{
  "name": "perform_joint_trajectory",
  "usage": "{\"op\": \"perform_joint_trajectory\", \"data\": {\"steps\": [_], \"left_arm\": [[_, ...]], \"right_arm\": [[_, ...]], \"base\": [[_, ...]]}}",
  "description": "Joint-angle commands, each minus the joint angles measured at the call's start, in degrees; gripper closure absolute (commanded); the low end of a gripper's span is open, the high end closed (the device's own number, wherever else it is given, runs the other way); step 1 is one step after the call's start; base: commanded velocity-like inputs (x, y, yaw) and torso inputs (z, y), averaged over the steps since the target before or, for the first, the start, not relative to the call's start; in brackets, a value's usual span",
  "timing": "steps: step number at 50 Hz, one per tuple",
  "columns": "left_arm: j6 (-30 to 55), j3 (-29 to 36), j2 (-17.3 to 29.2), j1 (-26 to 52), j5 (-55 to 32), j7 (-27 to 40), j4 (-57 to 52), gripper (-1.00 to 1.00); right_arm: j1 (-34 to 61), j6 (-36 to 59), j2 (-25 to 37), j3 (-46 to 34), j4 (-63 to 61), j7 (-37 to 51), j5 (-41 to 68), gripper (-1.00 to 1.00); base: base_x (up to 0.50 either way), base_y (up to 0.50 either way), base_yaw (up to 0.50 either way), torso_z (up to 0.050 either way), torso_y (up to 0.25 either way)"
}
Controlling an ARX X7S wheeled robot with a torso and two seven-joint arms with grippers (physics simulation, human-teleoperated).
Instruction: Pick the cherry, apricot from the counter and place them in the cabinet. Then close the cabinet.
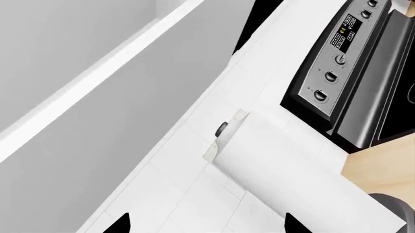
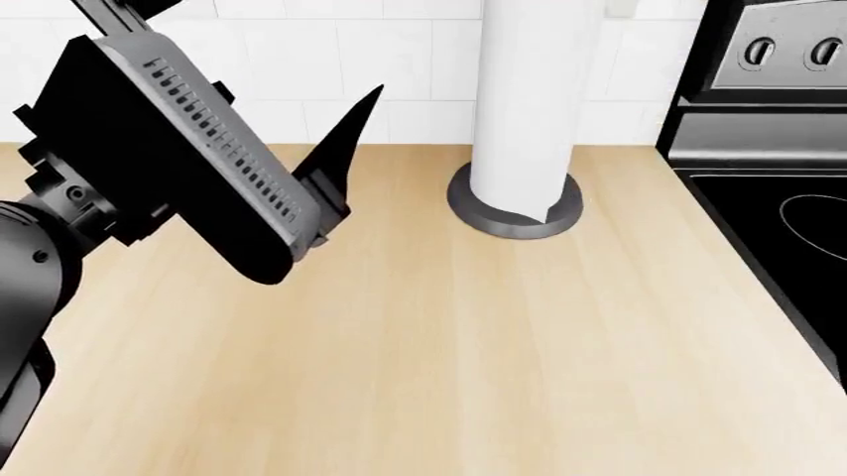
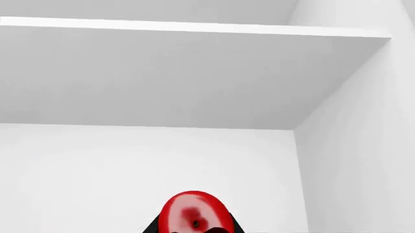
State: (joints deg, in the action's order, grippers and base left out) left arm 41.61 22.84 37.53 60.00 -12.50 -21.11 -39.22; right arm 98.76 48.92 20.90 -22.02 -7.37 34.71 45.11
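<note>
Right gripper (image 3: 194,230) clenched on cherry (image 3: 194,212) inside white cabinet (image 3: 194,77), below 1 shelf; left gripper (image 1: 204,225) fingers spread, empty, above counter (image 2: 437,347) near paper towel roll (image 2: 527,99).

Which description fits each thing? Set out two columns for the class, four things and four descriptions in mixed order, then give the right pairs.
Things:
1. cherry
2. paper towel roll
3. stovetop
4. left tool

Descriptions:
A. black glass with ring outlines, beside the counter
B. raised above the counter, holding nothing
C. glossy red, held at the right tool inside the white cabinet
D. white, standing upright on a grey round base

Pairs: 1-C, 2-D, 3-A, 4-B
</note>
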Motion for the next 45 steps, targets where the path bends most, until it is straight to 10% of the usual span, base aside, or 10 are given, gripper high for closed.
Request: {"op": "perform_joint_trajectory", "data": {"steps": [1,45], "left_arm": [[-0.2,0.1,0.0,-0.1,-0.1,0.1,0.1,-1.00],[-0.1,0.8,0.0,0.3,-0.2,0.4,0.5,-1.00]], "right_arm": [[0.8,-0.2,-0.4,-1.0,2.7,-1.1,-1.4,1.00],[33.3,-35.8,-20.8,-7.7,82.3,-29.0,-17.7,1.00]], "base": [[0.00,0.00,0.00,0.000,0.000],[0.00,0.00,0.00,0.000,0.000]]}}
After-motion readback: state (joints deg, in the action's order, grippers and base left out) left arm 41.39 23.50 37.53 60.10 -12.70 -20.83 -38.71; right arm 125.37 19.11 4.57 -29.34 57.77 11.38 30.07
